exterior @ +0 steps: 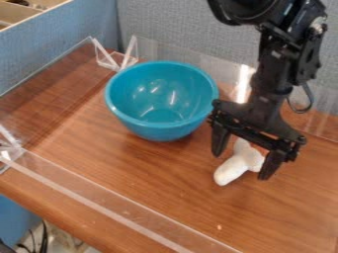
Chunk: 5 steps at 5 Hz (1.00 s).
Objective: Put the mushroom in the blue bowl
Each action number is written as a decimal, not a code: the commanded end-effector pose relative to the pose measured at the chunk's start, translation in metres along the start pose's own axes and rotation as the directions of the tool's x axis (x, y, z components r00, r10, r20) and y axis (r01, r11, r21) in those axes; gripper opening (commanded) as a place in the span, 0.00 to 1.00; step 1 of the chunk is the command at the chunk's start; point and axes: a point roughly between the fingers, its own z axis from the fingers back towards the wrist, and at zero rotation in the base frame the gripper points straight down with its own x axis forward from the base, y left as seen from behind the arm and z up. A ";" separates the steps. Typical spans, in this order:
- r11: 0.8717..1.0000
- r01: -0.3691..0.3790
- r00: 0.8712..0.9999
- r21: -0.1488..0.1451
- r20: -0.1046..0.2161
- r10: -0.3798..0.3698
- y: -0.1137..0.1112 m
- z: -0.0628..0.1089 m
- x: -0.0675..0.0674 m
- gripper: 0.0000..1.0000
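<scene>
Beside blue bowl (161,100), mushroom (238,167) under open-jawed gripper (247,156)

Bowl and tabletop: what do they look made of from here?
Bowl: looks like glossy plastic, a uniform turquoise with bright highlights inside. Tabletop: reddish-brown wood or wood-look laminate, with faint grain streaks and a soft sheen; which of the two I cannot tell.

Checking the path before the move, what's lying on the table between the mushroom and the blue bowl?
Nothing: in the camera view only bare wooden table lies between the mushroom and the blue bowl.
</scene>
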 end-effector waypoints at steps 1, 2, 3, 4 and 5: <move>1.000 0.020 0.997 -0.018 0.072 -0.019 0.009 0.015 0.002 1.00; 0.999 0.044 0.996 -0.016 0.075 -0.043 0.017 0.007 0.000 1.00; 0.998 0.048 0.994 -0.030 0.099 -0.044 0.005 0.012 0.006 1.00; 0.998 0.050 0.992 -0.039 0.114 -0.046 -0.008 0.017 0.012 1.00; 0.998 0.057 0.992 -0.036 0.113 -0.053 -0.016 0.017 0.016 1.00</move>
